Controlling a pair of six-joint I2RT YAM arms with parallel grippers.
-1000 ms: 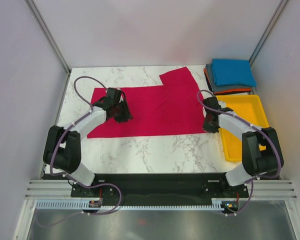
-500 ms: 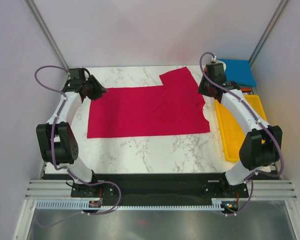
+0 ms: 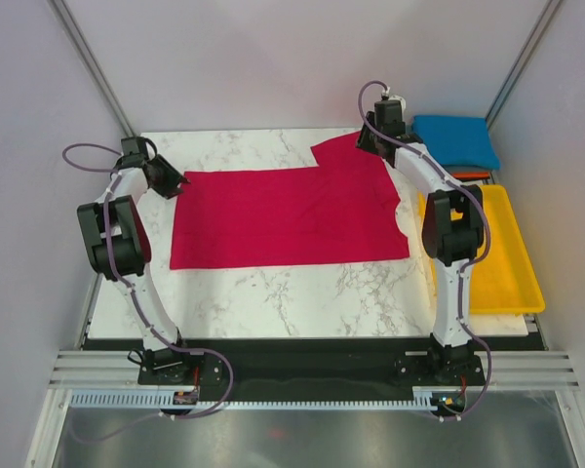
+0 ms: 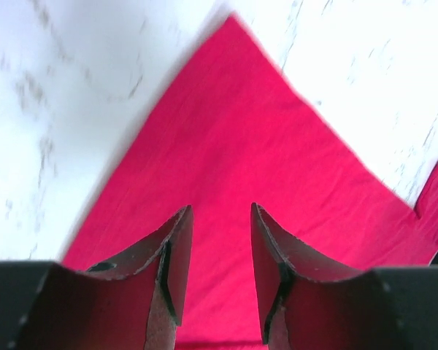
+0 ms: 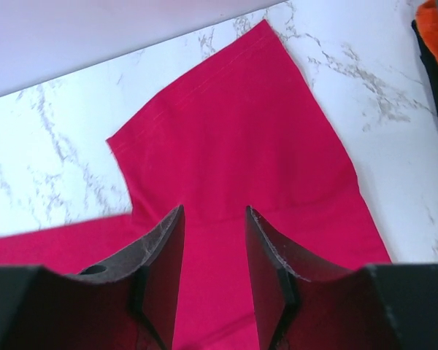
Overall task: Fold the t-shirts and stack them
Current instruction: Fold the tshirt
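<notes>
Crimson t-shirt (image 3: 292, 214) lies spread flat across the middle of the marble table (image 3: 273, 288), one short sleeve (image 3: 349, 156) reaching toward the far edge. My left tool (image 3: 174, 181) hangs over the shirt's far left corner. Its jaws are spread, and the left wrist view shows only red cloth between them; I cannot tell whether they touch it. My right tool (image 3: 367, 142) is over the sleeve, jaws likewise spread and gripping nothing. In the table's far right corner sits a stack of folded t-shirts (image 3: 455, 141), bright blue on top with dark grey and orange edges showing beneath. A yellow tray (image 3: 512, 263) lies just nearer than the stack, beside the crimson shirt's right edge.
</notes>
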